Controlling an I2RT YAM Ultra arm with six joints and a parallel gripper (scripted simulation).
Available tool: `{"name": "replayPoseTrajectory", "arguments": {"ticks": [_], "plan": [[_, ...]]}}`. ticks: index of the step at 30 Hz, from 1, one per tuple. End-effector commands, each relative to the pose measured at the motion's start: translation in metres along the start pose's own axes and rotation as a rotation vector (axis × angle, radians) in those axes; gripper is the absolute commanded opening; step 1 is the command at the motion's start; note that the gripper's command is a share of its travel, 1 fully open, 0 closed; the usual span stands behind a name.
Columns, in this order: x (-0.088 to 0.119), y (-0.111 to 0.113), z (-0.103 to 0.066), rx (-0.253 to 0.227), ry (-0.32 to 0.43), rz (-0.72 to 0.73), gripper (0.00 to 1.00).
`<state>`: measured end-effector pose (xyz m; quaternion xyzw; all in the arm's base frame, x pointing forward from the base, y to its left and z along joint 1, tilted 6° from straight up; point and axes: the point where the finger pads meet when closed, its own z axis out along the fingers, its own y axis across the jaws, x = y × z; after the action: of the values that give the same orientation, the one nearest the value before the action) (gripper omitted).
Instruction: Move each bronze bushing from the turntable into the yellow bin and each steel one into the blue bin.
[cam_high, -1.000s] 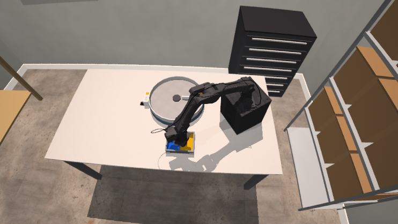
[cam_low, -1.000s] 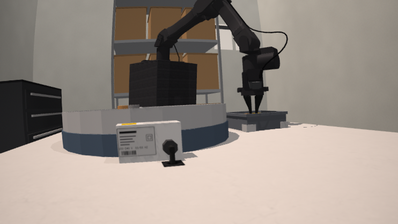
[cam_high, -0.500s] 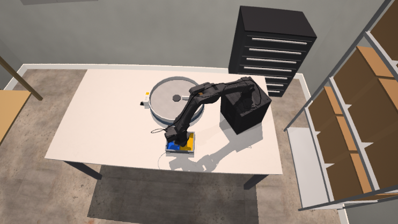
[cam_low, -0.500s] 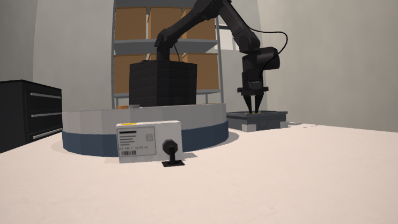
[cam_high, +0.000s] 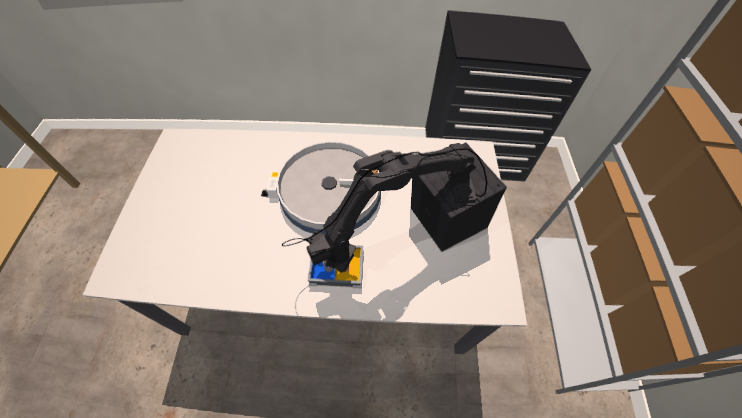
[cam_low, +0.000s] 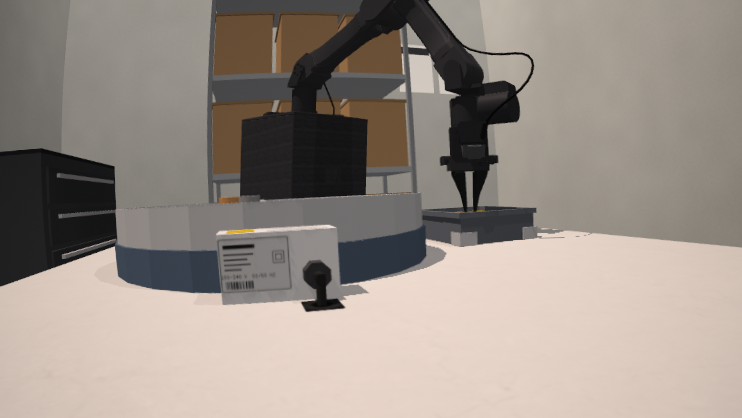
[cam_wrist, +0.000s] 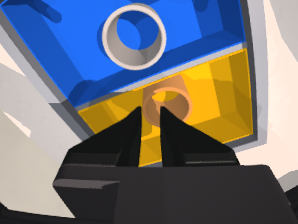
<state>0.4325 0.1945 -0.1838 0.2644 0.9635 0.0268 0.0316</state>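
My gripper is open by a narrow gap, tips down over the yellow bin. A bronze bushing stands in that bin; its near left wall lies at the fingertips, partly hidden by them. A steel bushing stands in the blue bin. On the turntable, the tops of another bronze bushing and a steel bushing show above the rim. The arm hides part of the turntable in the top view.
The turntable has a raised rim, a dark centre hub and a pale bar. A white control box stands beside it. The arm's black pedestal is right of the turntable. A drawer cabinet stands behind the table.
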Motion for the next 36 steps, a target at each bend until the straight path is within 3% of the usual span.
{"name": "replayPoseTrajectory", "arguments": {"ticks": [1,15,20,21,36], "plan": [[0.001,0.006,-0.026,-0.004,-0.016,-0.008,0.15],[0.000,0.008,-0.079,-0.014,-0.023,-0.007,0.15],[0.003,0.004,-0.083,-0.004,-0.017,-0.007,0.15],[0.006,0.000,-0.075,0.013,-0.005,-0.007,0.15],[-0.001,0.009,-0.078,-0.011,-0.021,-0.007,0.15]]}}
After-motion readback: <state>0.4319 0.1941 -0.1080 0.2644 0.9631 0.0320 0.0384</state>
